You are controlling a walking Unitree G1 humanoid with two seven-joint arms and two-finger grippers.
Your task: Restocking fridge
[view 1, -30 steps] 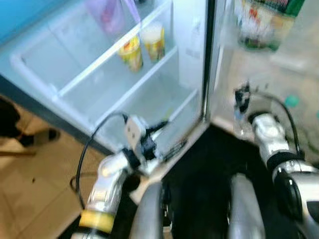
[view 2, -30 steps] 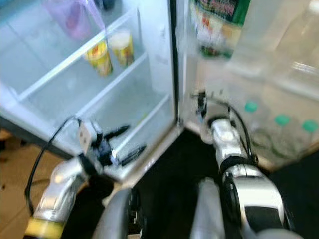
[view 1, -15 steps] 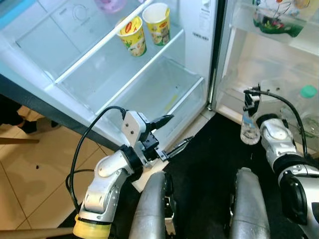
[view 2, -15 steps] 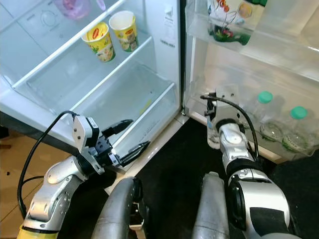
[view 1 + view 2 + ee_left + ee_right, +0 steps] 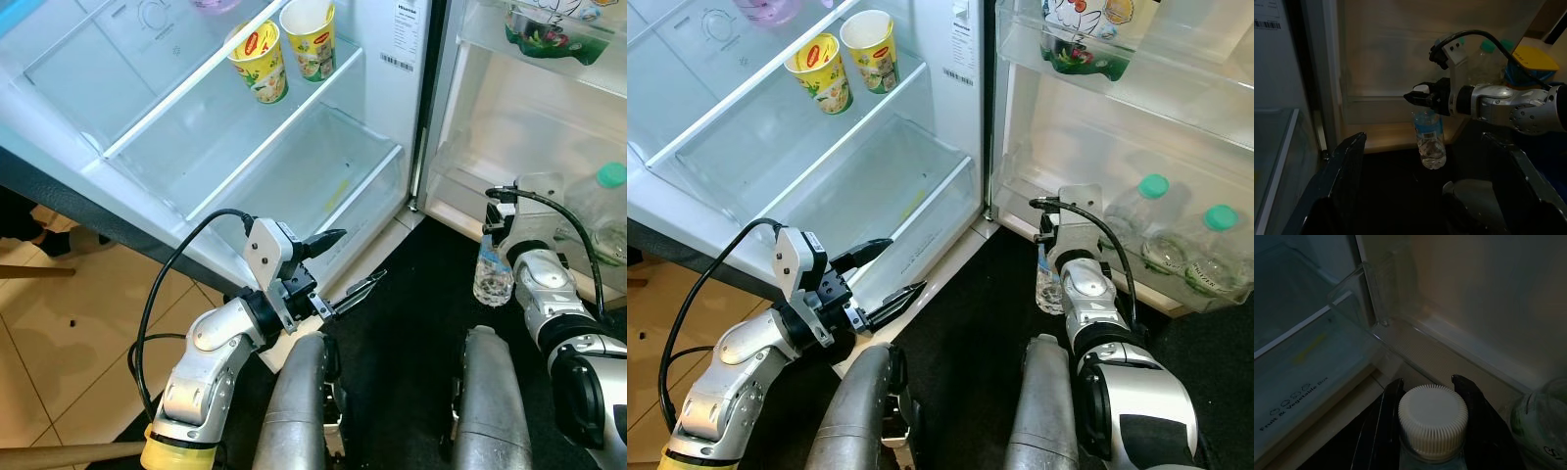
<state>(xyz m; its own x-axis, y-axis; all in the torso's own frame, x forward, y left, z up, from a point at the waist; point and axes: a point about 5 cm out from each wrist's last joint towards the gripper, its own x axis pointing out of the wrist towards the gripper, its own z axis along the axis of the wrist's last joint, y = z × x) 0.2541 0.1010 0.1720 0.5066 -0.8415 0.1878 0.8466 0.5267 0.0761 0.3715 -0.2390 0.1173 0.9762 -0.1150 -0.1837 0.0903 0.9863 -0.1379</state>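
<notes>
Beside the open fridge door point(image 5: 1136, 127), the right gripper point(image 5: 1426, 396) pinched a bottle point(image 5: 491, 277) at its white cap point(image 5: 1433, 420), its body hanging below, half-hidden. Left gripper point(image 5: 343, 266) hung spread before the drawer point(image 5: 294, 181).

Both eye views are looking steeply down from the head, sharing the open fridge point(image 5: 294, 147) and both arms. The left wrist camera is facing across toward the right gripper point(image 5: 1422, 95) holding a water bottle point(image 5: 1430, 139). The right wrist camera is sitting close above the bottle's white cap point(image 5: 1433, 420).
</notes>
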